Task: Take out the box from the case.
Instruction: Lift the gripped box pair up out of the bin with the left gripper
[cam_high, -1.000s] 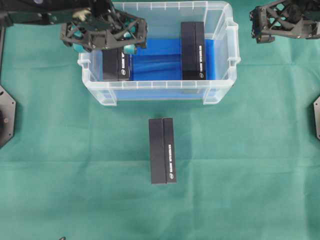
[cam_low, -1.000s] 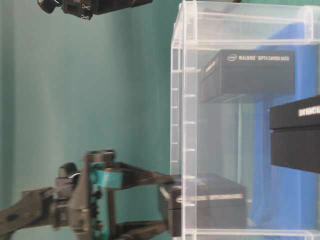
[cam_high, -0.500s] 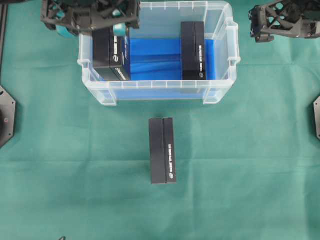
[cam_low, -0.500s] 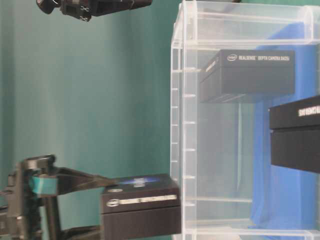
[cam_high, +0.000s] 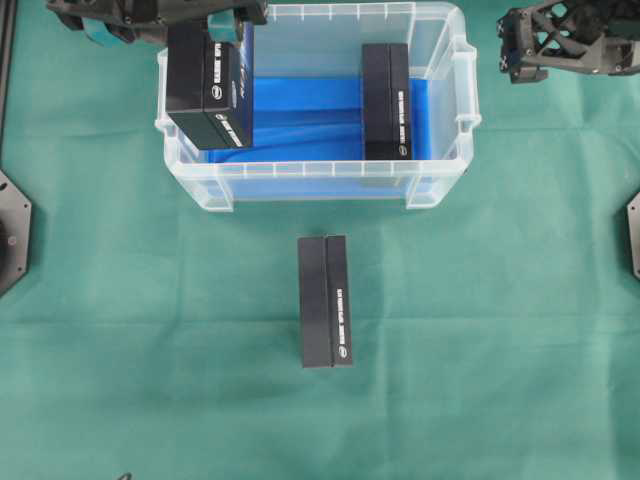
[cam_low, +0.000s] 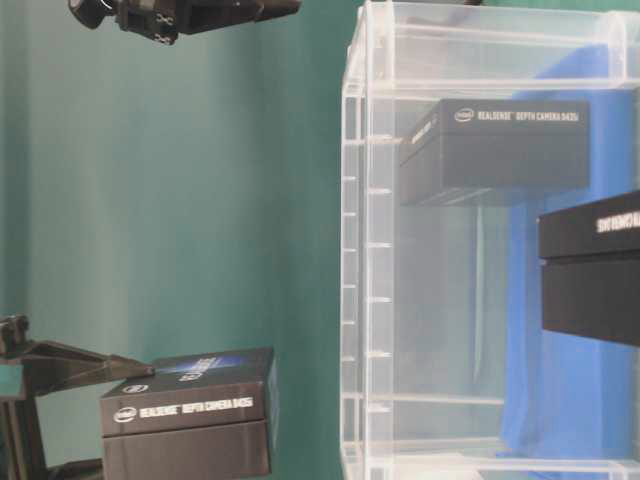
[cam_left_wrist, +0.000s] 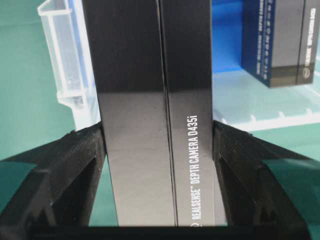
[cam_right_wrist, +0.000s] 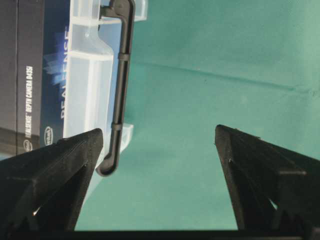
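The case (cam_high: 320, 172) is a clear plastic bin with a blue lining, at the top middle of the green cloth. My left gripper (cam_high: 190, 25) is shut on a black box (cam_high: 208, 85) and holds it in the air over the case's left end. In the table-level view this box (cam_low: 190, 415) is above the rim of the case (cam_low: 360, 250). In the left wrist view both fingers (cam_left_wrist: 75, 165) press the box (cam_left_wrist: 155, 100) from the sides. A second black box (cam_high: 386, 100) lies inside the case at the right. My right gripper (cam_high: 570, 40) is open and empty, right of the case.
A third black box (cam_high: 325, 300) lies on the cloth in front of the case. The right wrist view shows the case's black end handle (cam_right_wrist: 120, 85) to the left of the open right gripper (cam_right_wrist: 160, 165), with bare green cloth between the fingers.
My left gripper has lifted the black box from the case floor to above the rim, drifting left. The right arm and the other two boxes have not moved.
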